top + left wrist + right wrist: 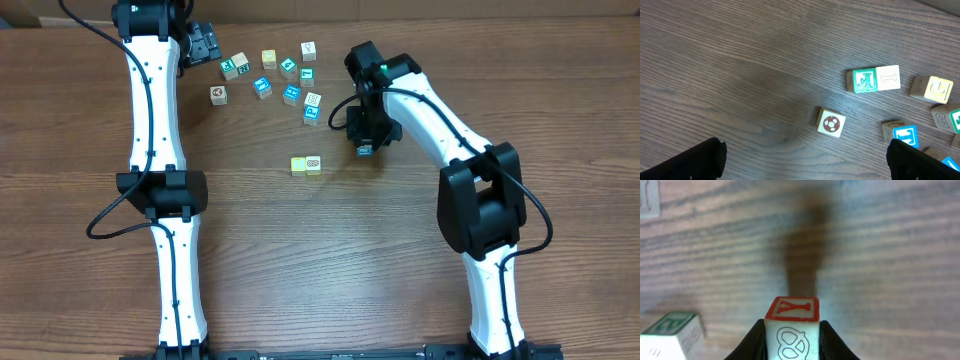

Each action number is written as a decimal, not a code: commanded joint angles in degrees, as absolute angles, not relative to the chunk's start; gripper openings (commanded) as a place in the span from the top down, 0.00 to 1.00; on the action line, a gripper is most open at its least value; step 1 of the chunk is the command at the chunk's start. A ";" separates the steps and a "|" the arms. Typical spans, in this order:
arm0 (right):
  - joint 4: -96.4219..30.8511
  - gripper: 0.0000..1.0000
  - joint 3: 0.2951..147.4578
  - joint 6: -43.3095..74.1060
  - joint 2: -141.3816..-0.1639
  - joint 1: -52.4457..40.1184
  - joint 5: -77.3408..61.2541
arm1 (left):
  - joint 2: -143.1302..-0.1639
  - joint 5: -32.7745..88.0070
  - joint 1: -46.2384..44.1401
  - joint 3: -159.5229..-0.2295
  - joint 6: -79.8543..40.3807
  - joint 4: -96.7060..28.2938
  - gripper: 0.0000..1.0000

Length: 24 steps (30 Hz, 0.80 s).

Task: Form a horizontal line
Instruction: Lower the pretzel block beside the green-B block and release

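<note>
I'm carrying a red-lettered cube [791, 325] pinched in the right hand [365, 148], risking nudging the two-cube row [306, 164] apart if I'm lowering it crooked.

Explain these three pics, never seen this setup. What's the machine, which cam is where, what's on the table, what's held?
Two white robot arms stand at a wooden table, each ending in a two-finger gripper. The wide picture comes from a fixed camera overhead; the other two come from cameras on each wrist, looking past that arm's own fingers.

On the table lies a loose scatter of small lettered blocks, and nearer the middle a yellow-green block touching a cream one.

The right gripper is shut on a block with a red-framed Y and a pretzel drawing, held above the wood. The left gripper is open and empty; a soccer-ball block lies ahead of it.
</note>
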State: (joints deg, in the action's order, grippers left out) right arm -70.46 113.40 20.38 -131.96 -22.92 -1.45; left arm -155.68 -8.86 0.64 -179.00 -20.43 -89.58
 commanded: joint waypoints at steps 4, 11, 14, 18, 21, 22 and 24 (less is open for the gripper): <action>-71.46 0.78 115.15 22.83 -128.35 -23.73 -9.32 | -153.97 -9.41 0.73 -180.00 -19.73 -89.52 0.00; -70.91 0.78 115.13 25.34 -128.35 -26.76 -7.57 | -153.97 -9.41 0.73 -180.00 -19.73 -89.52 0.00; -70.76 0.78 115.13 29.65 -128.35 -28.42 -3.49 | -153.97 -9.41 0.73 -180.00 -19.70 -89.52 0.00; -70.50 0.78 115.13 31.77 -128.35 -31.00 2.28 | -153.97 -9.41 0.73 -180.00 -19.73 -89.52 0.00; -69.91 0.77 115.15 31.77 -128.35 -32.58 5.72 | -153.97 -9.41 0.73 -180.00 -19.73 -89.52 0.00; -69.63 0.77 115.13 31.79 -128.35 -32.91 6.24 | -153.97 -9.41 0.73 -180.00 -19.70 -89.52 0.00; -68.95 0.77 115.13 31.83 -128.38 -33.17 6.63 | -153.97 -9.41 0.73 -180.00 -19.73 -89.52 0.00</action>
State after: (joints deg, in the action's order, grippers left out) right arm -69.65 113.47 30.50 -130.76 -32.71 2.81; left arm -155.68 -8.86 0.64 -179.00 -20.43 -89.58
